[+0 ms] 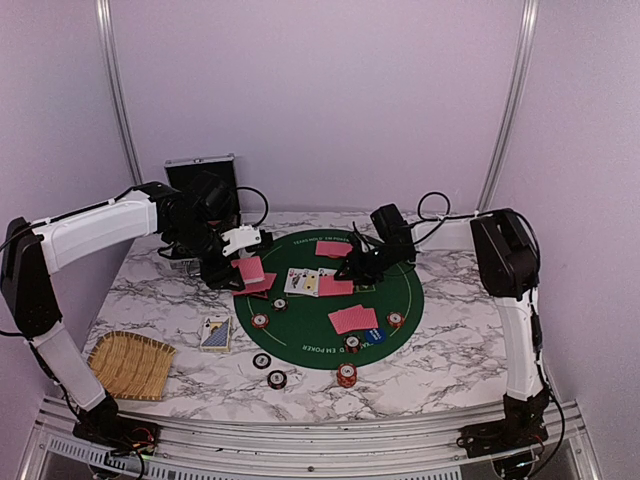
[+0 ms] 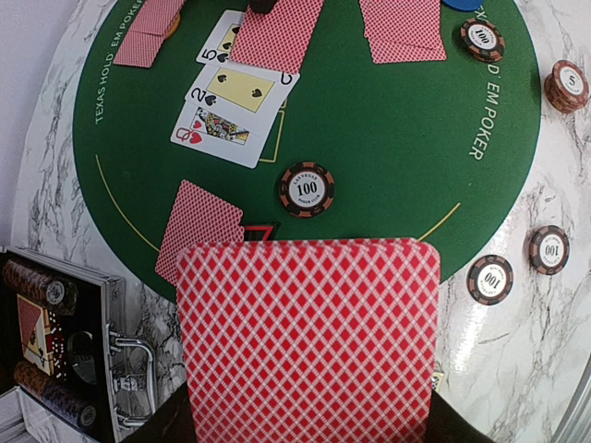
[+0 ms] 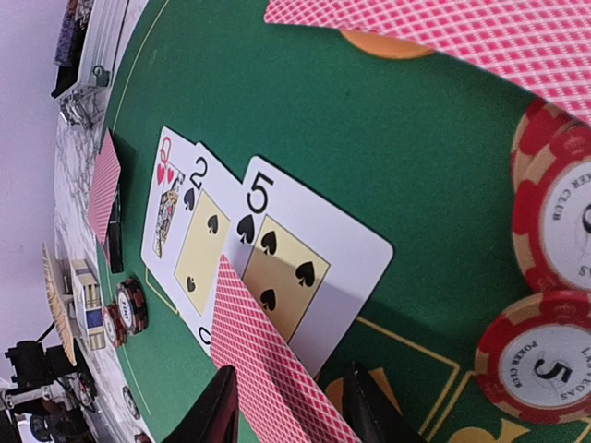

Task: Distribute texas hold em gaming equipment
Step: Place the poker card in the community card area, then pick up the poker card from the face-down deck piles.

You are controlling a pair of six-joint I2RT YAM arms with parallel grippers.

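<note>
while the left hand (image 2: 309, 432) pinches the deck (image 2: 307, 332), the right hand (image 3: 295, 411) is spread. a card (image 3: 263, 365) lies between its fingers (image 3: 217, 417).

Rear overhead overview; close wrist views sharing face-up cards (image 1: 303, 282)

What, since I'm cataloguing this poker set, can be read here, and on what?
"TEXAS HOLD EM POKER": green mat, along its rim.
"100": dark chip.
"5" and "POKER CLUB": red chip.
"Q", "2", "5": queen of hearts, two of spades, five of spades.
Card box by the tray: too small to read.
</note>
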